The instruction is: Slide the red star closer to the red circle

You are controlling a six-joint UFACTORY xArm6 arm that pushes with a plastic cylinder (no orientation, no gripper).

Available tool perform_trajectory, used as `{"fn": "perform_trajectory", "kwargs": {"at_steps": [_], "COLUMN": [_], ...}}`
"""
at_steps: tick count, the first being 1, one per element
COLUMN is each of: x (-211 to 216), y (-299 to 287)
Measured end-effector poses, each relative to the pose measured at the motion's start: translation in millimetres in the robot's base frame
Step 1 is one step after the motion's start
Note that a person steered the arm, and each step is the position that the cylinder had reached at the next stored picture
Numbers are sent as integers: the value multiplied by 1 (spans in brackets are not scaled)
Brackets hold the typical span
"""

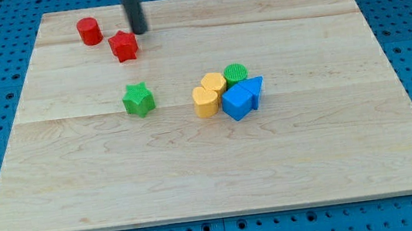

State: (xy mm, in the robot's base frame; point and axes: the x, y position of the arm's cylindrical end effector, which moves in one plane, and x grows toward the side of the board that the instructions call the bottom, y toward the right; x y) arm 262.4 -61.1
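Note:
The red star lies near the top left of the wooden board. The red circle stands a short way up and to the left of it, with a small gap between them. My tip comes down from the view's top and sits just up and to the right of the red star, close to its upper right edge. I cannot tell whether it touches the star.
A green star lies below the red star. To the right of centre is a tight cluster: a yellow hexagon, a yellow heart-like block, a green circle, a blue cube and a blue triangle.

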Motion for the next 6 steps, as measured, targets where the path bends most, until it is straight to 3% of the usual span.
{"fn": "perform_trajectory", "kwargs": {"at_steps": [1,3,6], "x": [15,31,50], "y": [41,-41,-83]}}
